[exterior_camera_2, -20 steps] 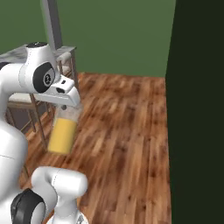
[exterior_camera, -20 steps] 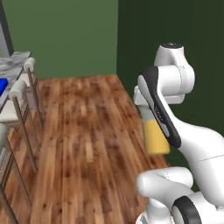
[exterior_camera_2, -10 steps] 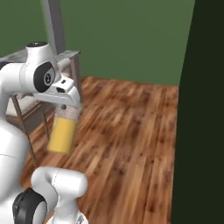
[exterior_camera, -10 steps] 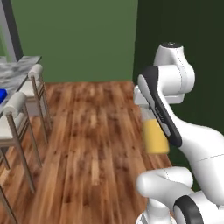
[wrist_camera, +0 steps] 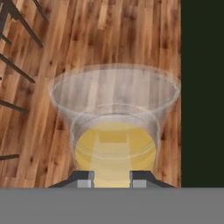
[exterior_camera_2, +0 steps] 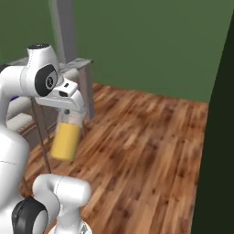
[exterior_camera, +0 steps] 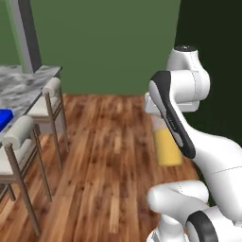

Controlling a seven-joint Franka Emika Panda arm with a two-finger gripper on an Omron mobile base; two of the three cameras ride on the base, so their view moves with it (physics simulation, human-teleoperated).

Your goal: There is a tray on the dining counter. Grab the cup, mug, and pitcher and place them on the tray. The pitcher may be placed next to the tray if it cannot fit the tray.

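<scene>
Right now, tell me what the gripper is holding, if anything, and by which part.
The gripper holds the yellow-orange cylindrical pitcher with a clear upper part, gripped by its handle, hanging above the wooden floor.

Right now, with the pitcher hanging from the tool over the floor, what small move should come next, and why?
Probably keep carrying it toward the dining counter. The pitcher hangs from the tool above bare wooden floor, its handle between the tool's fingers. The blue tray lies on the counter at the far left of the left base view, beyond the stools, so nothing can be set down yet.
</scene>
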